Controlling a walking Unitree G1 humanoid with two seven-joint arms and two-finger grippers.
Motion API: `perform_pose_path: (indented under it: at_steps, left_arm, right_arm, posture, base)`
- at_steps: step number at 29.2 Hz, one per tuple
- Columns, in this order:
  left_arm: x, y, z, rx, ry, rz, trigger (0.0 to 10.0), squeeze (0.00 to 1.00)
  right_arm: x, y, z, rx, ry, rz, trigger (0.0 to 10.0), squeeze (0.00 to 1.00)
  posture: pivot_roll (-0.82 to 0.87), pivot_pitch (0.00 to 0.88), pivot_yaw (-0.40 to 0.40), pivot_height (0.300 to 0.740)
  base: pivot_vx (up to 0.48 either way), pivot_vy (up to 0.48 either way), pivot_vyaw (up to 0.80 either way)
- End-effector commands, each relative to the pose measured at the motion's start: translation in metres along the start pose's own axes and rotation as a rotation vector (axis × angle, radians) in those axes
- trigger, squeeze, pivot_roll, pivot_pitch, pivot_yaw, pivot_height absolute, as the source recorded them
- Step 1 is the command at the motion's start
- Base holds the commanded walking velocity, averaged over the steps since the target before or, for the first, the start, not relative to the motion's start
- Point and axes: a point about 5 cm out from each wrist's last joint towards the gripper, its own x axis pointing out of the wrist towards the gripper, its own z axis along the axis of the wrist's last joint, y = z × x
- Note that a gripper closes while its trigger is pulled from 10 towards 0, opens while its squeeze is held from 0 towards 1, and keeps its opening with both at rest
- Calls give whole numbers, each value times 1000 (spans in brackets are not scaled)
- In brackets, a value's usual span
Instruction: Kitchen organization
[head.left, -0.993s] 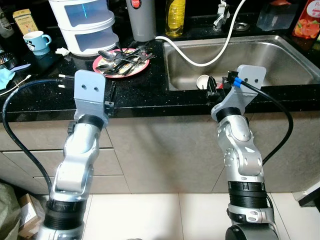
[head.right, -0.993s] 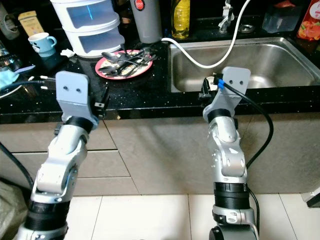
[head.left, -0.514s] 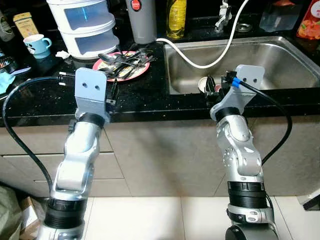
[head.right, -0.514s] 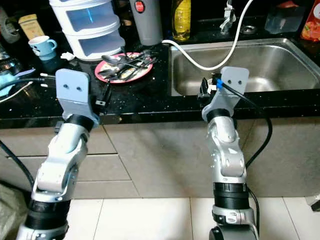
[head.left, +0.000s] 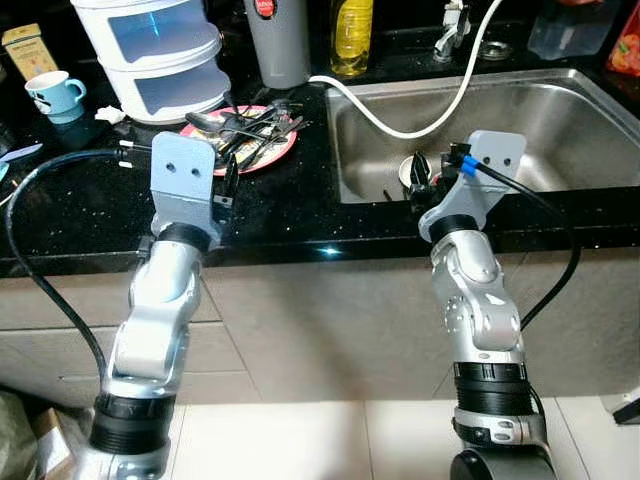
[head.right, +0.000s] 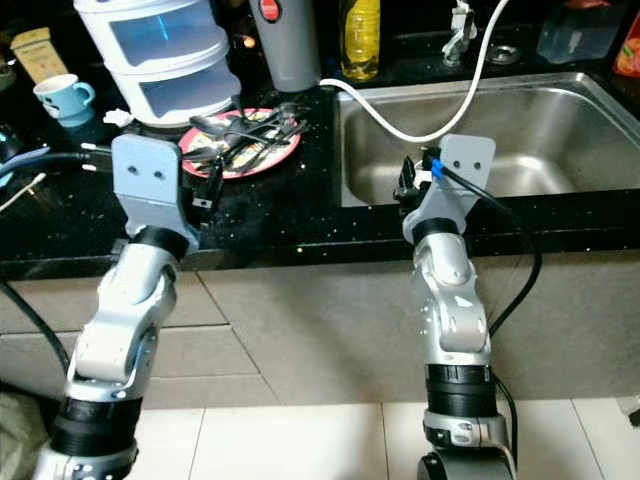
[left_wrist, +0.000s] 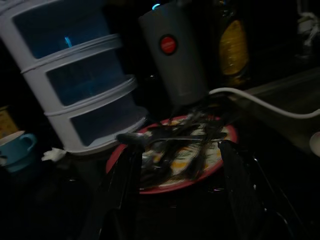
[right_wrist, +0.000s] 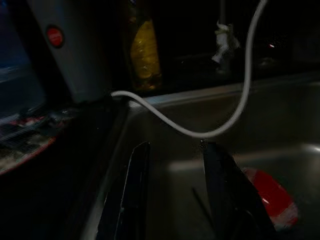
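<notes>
Standing at a black speckled stone countertop (head.left: 290, 200) with a stainless steel sink basin (head.left: 560, 110) set into its right half. Left gripper (left_wrist: 175, 195) raised over the counter edge, its two black fingers (left_wrist: 117, 190) spread apart and empty, aimed at a round red-rimmed plate (head.left: 275, 152) just beyond them. Plate piled with a tangle of dark metal spoons and forks (head.left: 245, 125), touching nothing held. Behind the plate, a white three-tier plastic drawer unit with blue-tinted fronts (head.left: 160, 50); just beside it, a tall grey cylindrical container with a round red button (left_wrist: 172, 55); further right, a yellow bottle of liquid (head.left: 350, 30) against the back wall. Small light-blue ceramic mug (head.left: 50, 95) at the far left of the counter, well apart from the plate. Right gripper (right_wrist: 172, 195) poised over the front rim of the sink, fingers (right_wrist: 125, 195) parted with nothing between them, pointing forward over the basin. In the basin, close under that gripper, a small white cup with a red-and-white patterned side (right_wrist: 272, 200) lying tipped over on the steel floor. Long white flexible hose (head.left: 420, 125) looping from the chrome tap (head.left: 452, 20) at the back, down into the sink and out over its left rim onto the counter.
</notes>
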Motion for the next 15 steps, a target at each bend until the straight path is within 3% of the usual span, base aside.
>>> perform_pose_path:
  at_steps: [1,15]
  left_arm:
    - [0,3,-3,6,9,11,10000,0]
    - [1,1,-3,8,6,4,10000,0]
  right_arm:
    - [0,8,-1,16,-1,25,10000,0]
    - [0,7,-1,15,-3,22,10000,0]
  posture:
    - [85,0,127,740]
    - [81,0,130,740]
  base:
    - [446,0,0]
    - [444,0,0]
